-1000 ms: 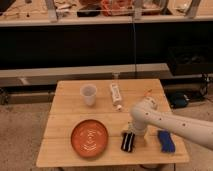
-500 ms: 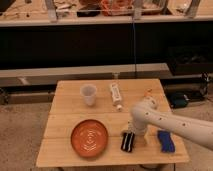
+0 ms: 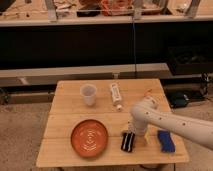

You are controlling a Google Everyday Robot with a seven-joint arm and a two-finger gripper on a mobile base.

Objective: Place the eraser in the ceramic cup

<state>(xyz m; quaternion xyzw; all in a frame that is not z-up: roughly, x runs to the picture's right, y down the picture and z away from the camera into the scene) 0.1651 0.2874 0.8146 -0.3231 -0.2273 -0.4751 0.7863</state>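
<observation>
Down at the front of the wooden desk point(image 3: 65, 150), the eraser point(image 3: 128, 141) lies flat, its stripes running front to back. The claw point(image 3: 138, 134) sits just beside it at its 3 o'clock, at the end of the white arm point(image 3: 175, 124) coming in from the right; it is released. At the eraser's 9 o'clock lies the orange plate point(image 3: 89, 138). The ceramic cup point(image 3: 88, 94) stands upright well apart, toward 11 o'clock from the eraser. A white tube point(image 3: 115, 94) lies at the cup's 3 o'clock. A blue block point(image 3: 165, 141) rests at the claw's 3 o'clock.
</observation>
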